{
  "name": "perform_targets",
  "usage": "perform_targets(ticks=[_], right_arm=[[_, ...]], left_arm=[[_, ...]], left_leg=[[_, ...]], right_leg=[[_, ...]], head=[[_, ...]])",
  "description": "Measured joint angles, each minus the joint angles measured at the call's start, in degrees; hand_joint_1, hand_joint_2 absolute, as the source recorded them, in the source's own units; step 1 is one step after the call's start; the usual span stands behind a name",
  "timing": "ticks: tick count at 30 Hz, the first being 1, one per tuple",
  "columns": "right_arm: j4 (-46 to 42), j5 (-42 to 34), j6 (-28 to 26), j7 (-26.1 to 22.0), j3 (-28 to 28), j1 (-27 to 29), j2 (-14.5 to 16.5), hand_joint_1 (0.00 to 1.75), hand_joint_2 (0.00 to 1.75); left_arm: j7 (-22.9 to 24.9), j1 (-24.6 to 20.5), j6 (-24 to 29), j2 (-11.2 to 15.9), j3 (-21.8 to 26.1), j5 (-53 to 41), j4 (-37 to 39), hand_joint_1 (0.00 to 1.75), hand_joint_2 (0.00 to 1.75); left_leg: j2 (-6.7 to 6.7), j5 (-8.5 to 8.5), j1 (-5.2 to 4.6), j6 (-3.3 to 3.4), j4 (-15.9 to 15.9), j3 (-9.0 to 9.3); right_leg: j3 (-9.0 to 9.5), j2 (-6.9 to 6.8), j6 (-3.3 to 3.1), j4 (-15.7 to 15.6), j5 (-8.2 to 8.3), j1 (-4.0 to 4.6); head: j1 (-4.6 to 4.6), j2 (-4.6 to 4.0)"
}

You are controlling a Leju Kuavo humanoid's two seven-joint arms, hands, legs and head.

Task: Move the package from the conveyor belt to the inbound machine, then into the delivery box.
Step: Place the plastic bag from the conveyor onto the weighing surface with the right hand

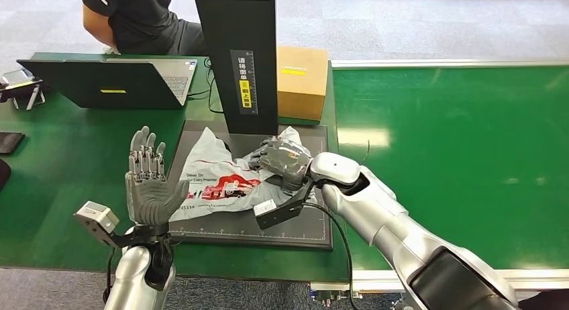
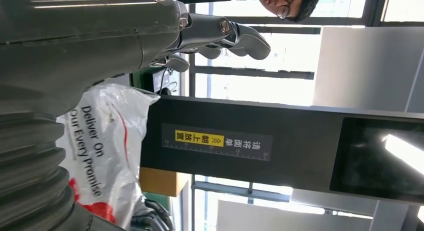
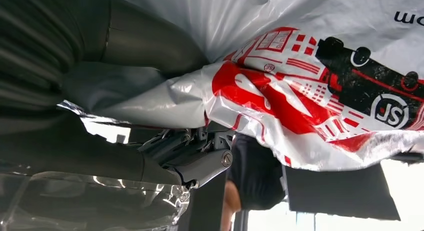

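Right hand (image 1: 285, 161) grips the near right edge of the white plastic package (image 1: 218, 179), fingers closed on the bag, which lies on the dark platform (image 1: 268, 233) of the inbound machine (image 1: 235, 55). Left hand (image 1: 147, 182) stands raised just left of the platform, fingers apart and upright, holding nothing.

Green table (image 1: 67, 162) with open laptop (image 1: 114, 82), cardboard box (image 1: 302, 80), black scanner platform (image 1: 268, 233) under package (image 1: 221, 182)
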Motion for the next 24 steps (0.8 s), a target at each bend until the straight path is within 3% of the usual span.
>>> perform_targets(ticks=[1, 4, 5, 10, 15, 24], right_arm=[[0.5, 0.0, -0.1, 0.3, 0.5, 0.0, 0.1, 1.57, 1.75], [1.8, 0.9, -0.7, 3.1, 1.5, 0.0, 0.3, 0.29, 1.75], [2.3, 1.3, -0.6, 4.6, 1.7, 0.0, 0.3, 0.03, 1.75], [4.1, 0.8, -1.1, 8.9, 1.6, -0.2, 0.4, 0.0, 1.75], [4.7, -6.3, -0.1, 7.0, -1.1, -0.2, 0.4, 0.0, 1.75], [4.3, -39.6, 22.1, -3.3, -15.9, 2.8, 0.3, 0.0, 1.75]], left_arm=[[0.0, 0.0, 0.0, 0.0, 0.0, 0.0, 0.0, 0.0, 1.75], [0.0, -0.1, -0.1, 0.0, -0.1, 0.0, 0.0, 0.0, 1.75], [0.0, -0.1, -0.1, 0.0, -0.1, 0.0, 0.0, 0.0, 1.75], [0.1, 0.0, 0.0, 0.0, 0.0, 0.0, 0.0, 0.0, 1.75], [0.3, 0.0, 0.0, 0.0, 0.0, 0.0, 0.0, 0.0, 1.75], [1.0, 0.2, -1.3, 0.0, -0.4, 0.4, 0.1, 0.0, 1.75]], left_leg=[[0.0, 0.0, 0.0, 0.0, 0.0, 0.0], [0.0, 0.0, 0.0, 0.0, 0.0, 0.0], [0.0, 0.0, 0.0, 0.0, 0.0, 0.01], [0.0, 0.0, 0.0, 0.0, 0.0, 0.02], [0.0, 0.0, 0.0, 0.0, 0.0, 0.03], [-0.03, 0.0, 0.0, 0.0, 0.0, 0.02]], right_leg=[[0.0, 0.0, 0.0, 0.0, 0.0, 0.0], [0.0, 0.0, 0.0, 0.0, 0.0, 0.01], [0.0, 0.0, 0.0, 0.0, 0.0, 0.02], [0.0, 0.01, 0.0, 0.0, 0.0, 0.03], [-0.01, 0.01, 0.0, 0.0, 0.0, 0.03], [-0.01, -0.01, 0.0, 0.0, 0.0, 0.01]], head=[[-0.01, 0.0], [-0.01, 0.0], [-0.01, 0.0], [-0.01, 0.0], [-0.01, 0.0], [-0.01, 0.0]])
